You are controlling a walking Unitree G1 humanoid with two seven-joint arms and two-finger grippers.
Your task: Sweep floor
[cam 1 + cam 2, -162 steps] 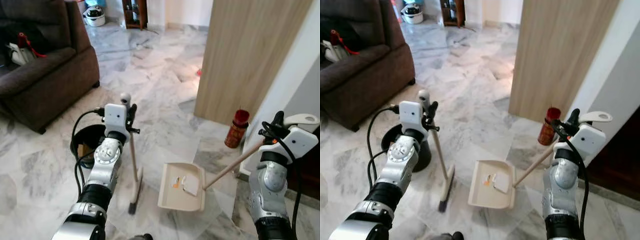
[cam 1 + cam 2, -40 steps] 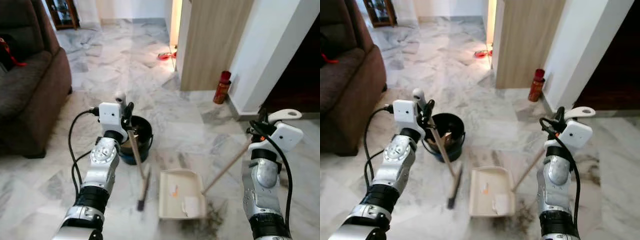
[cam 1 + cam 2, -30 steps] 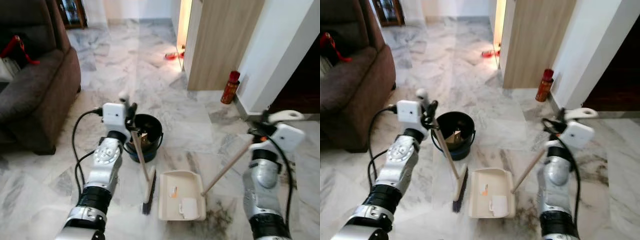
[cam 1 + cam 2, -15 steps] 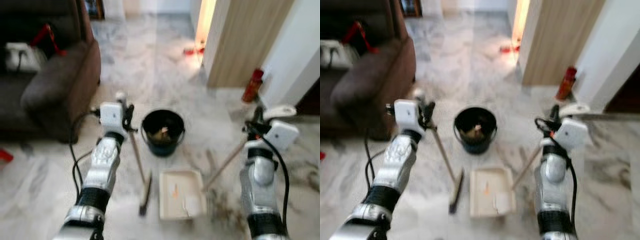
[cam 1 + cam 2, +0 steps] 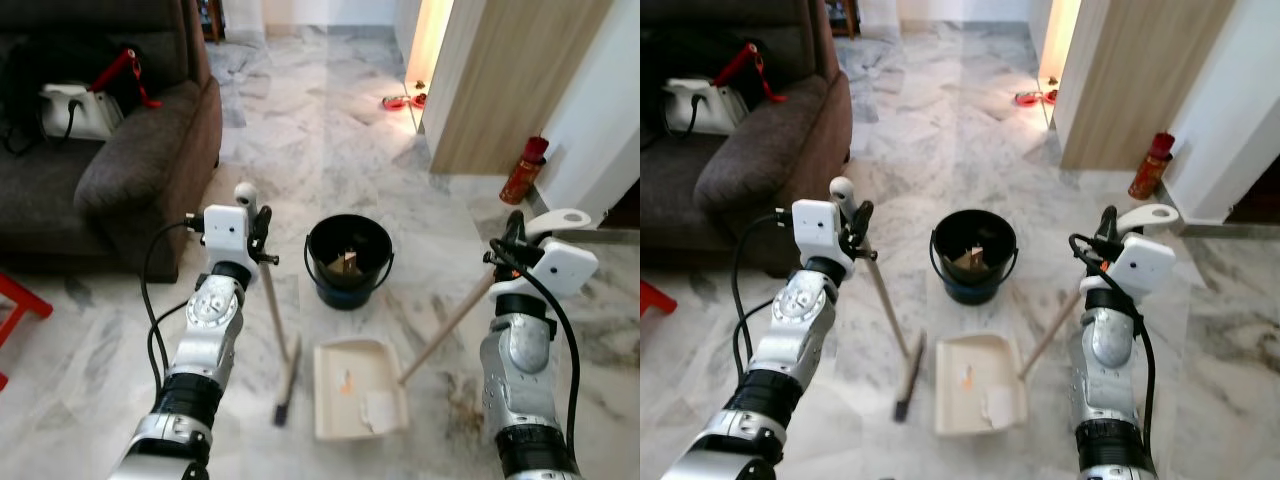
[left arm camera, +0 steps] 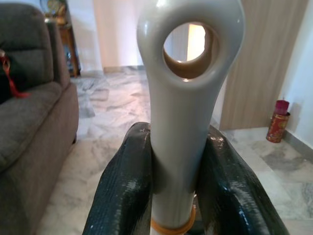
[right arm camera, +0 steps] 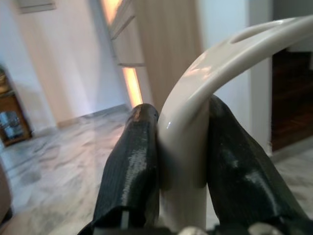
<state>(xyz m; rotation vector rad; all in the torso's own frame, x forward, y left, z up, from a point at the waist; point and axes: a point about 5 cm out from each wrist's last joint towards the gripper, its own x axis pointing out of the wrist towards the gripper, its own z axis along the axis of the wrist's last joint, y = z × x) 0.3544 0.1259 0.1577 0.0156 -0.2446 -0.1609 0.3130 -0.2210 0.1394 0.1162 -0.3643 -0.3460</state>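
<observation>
Holding: left hand (image 6: 176, 196) clamps the broom (image 5: 278, 335); right hand (image 7: 181, 161) clamps the dustpan (image 5: 358, 388) handle. Risk: tilting spills debris short of the bucket (image 5: 348, 262) ahead.

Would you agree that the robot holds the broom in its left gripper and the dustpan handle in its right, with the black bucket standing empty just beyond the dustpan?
Not quite: the black bucket is not empty; the left eye view shows scraps inside. The rest holds: left gripper on the broom, right gripper on the dustpan handle.

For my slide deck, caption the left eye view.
Left gripper holds broom, right gripper holds loaded dustpan before black bucket.
</observation>
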